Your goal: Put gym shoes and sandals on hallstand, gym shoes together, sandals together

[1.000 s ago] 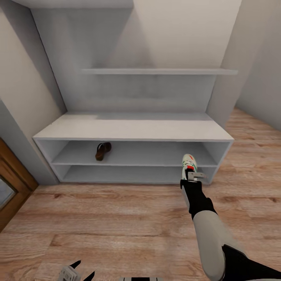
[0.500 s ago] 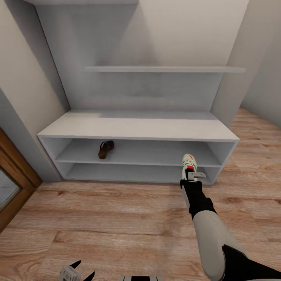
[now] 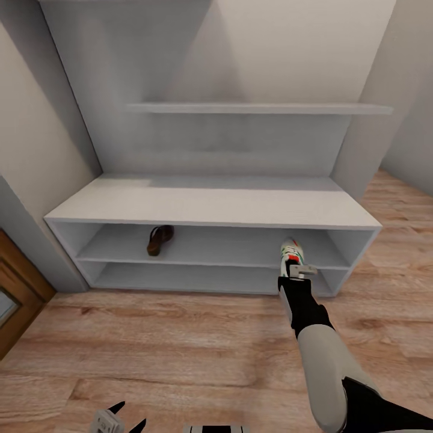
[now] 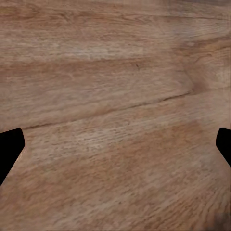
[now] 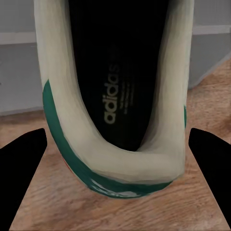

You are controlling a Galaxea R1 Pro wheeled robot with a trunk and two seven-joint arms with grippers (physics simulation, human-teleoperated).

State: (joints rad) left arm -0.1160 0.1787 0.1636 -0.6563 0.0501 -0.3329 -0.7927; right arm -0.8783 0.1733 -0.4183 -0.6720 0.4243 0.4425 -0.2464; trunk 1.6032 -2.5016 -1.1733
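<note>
A white gym shoe (image 3: 290,251) with green stripes and a red tab hangs toe-up just in front of the hallstand (image 3: 210,204), near the right end of its shelf tiers. My right gripper (image 3: 296,270) is shut on its heel. In the right wrist view, the gym shoe (image 5: 115,96) shows its dark insole, with a black finger (image 5: 24,178) pressed to each side. One brown sandal (image 3: 160,239) lies on the upper shelf tier, left of centre. Low at the front, my left gripper (image 3: 120,418) stands open over the corridor floor (image 4: 115,110).
A grey wall shelf (image 3: 252,109) runs above the bench. A brown wooden door (image 3: 15,288) stands at the left, beside the grey wall edge. Plank floor (image 3: 180,349) stretches between me and the rack, and on past its right end.
The whole view has shifted and the rack looks slightly larger, so the camera has moved closer. Both arms hold the same pose, the shoe still gripped.
</note>
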